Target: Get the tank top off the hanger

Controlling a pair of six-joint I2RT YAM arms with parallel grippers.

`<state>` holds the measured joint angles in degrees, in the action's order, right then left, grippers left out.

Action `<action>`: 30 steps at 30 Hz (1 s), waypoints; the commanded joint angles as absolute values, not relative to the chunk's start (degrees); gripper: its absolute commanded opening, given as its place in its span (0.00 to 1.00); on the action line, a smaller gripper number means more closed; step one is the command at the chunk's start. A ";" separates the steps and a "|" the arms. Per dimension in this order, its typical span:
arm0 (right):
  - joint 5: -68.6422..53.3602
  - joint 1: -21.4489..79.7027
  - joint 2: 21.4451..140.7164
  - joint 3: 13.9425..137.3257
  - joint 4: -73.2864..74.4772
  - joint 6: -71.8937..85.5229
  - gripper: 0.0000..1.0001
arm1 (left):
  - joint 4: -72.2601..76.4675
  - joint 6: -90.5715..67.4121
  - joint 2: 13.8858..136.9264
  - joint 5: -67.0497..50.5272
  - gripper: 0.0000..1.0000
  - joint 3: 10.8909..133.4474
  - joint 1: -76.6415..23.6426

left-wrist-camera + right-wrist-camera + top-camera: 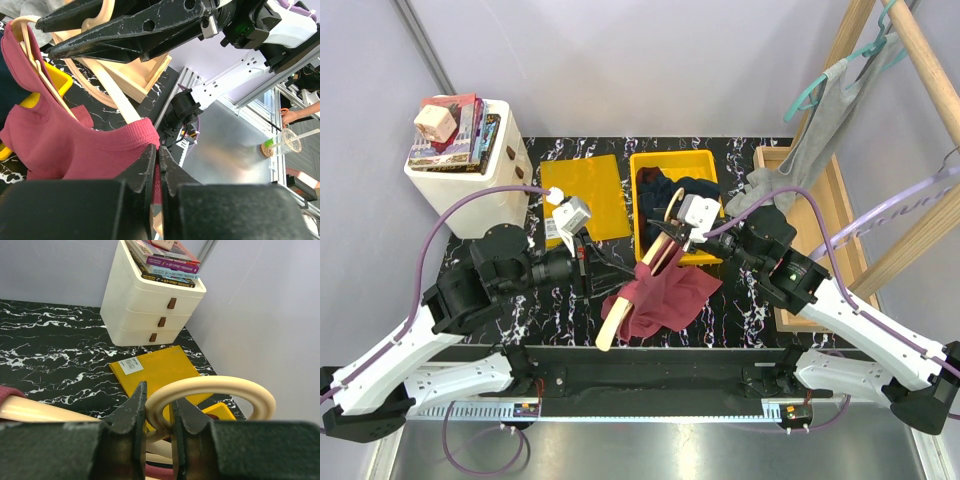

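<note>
Your right gripper is clenched on the hook of the hanger. The loop passes between the two fingers, so the frame has a fixed anchor and cannot follow the cloth. It holds the hook end up and toward the far side, over the yellow bin. The other wooden end slopes down to the near left.

Your left gripper is shut on the tank top, pinching the ribbed edge of the maroon cloth between closed fingers. That is the free edge, so it is the sensible place to pull from.

The tank top is above mid-table between the two grippers. It is partly draped on the hanger and partly hanging in the air. In the left wrist view a strap is looped over the hanger's shoulder near the hook, and the wooden arm runs out from under the cloth.

You look to be mid-removal, with both grips set and the garment not yet off. Next you need to draw the cloth along the arm and away from the hook, clearing that strap. Watch that the strap doesn't snag on the shoulder and that the hook doesn't twist in the right fingers.
</note>
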<state>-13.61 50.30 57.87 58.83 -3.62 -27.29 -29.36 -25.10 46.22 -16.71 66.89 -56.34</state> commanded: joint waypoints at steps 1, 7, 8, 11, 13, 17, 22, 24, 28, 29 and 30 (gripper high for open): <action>-10.99 50.54 57.39 59.77 -8.17 -27.33 0.00 | -26.19 -25.58 46.05 -18.46 0.03 66.27 -56.51; -9.49 50.54 57.57 59.59 -8.53 -27.51 0.00 | -26.10 -26.10 44.83 -18.46 0.24 66.18 -56.51; -9.41 50.54 57.57 59.59 -8.53 -27.60 0.00 | -26.10 -26.28 43.87 -18.28 0.35 65.92 -56.51; -9.67 50.54 57.66 59.59 -8.61 -27.51 0.00 | -26.19 -26.37 41.58 -17.58 0.58 65.22 -56.43; -9.93 50.54 57.66 59.68 -8.52 -27.42 0.00 | -26.37 -26.28 40.79 -17.32 0.61 64.95 -56.51; -10.20 50.54 57.66 59.68 -8.35 -27.33 0.00 | -27.42 -26.72 40.43 -17.49 0.61 63.81 -56.43; -10.98 50.54 57.22 59.59 -8.35 -27.16 0.00 | -27.86 -26.98 41.04 -16.79 0.52 63.11 -56.51; -11.16 50.45 57.04 59.50 -8.35 -27.16 0.00 | -28.04 -26.90 41.39 -16.44 0.51 63.19 -56.51; -11.25 50.54 57.13 59.50 -8.35 -27.16 0.00 | -28.13 -26.46 42.36 -16.35 0.41 63.46 -56.51; -11.25 50.54 57.04 59.50 -8.35 -27.16 0.00 | -28.12 -26.37 42.28 -15.83 0.37 63.46 -56.60; -11.34 50.54 57.04 59.50 -8.35 -27.07 0.00 | -28.21 -26.28 42.19 -15.56 0.35 63.46 -56.51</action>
<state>-11.18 50.30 57.93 58.83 -3.79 -27.29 -29.98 -26.79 42.17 -16.38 63.13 -56.36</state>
